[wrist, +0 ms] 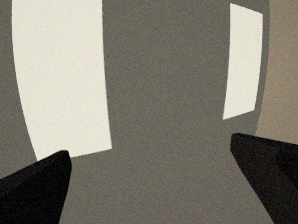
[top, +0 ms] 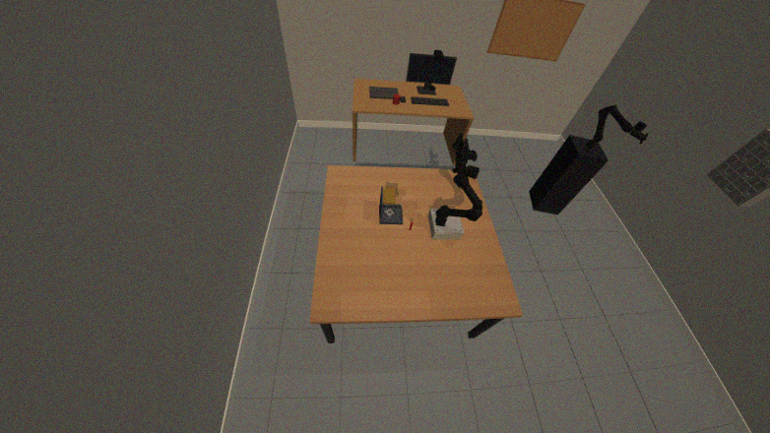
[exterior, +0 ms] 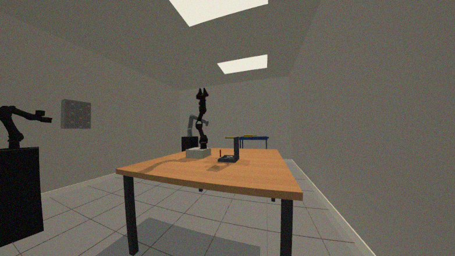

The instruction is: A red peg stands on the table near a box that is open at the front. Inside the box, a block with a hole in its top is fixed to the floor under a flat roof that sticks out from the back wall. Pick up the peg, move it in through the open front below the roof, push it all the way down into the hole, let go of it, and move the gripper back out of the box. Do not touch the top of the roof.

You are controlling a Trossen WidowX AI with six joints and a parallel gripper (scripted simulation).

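Your orange-brown wooden table [top: 415, 279] [exterior: 248, 178] lay well below the fingers. Your black jointed arm [top: 472, 198] [exterior: 202, 106] rose beneath them. The dark grey box [top: 399, 220] [exterior: 236, 149] with the yellow roof [top: 388, 197] [exterior: 229, 137] sat far below them. Your black gripper [top: 459, 138] [exterior: 202, 89] [wrist: 153, 152] pointed upward, fingers wide open and holding nothing. The slim red peg [top: 411, 224] [exterior: 220, 153] stood far beneath them, near the box.

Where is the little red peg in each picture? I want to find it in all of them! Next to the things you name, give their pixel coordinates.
Top view: the red peg [top: 411, 224] [exterior: 220, 153] is near the middle, between the dark box [top: 398, 220] [exterior: 236, 149] and the pale base block [top: 447, 235] [exterior: 198, 153].
Exterior view: it stands upright just below the middle, again between those two.
Wrist view: it's not there.
Landmark in the top and exterior views: the yellow roof [top: 389, 196] [exterior: 230, 137].
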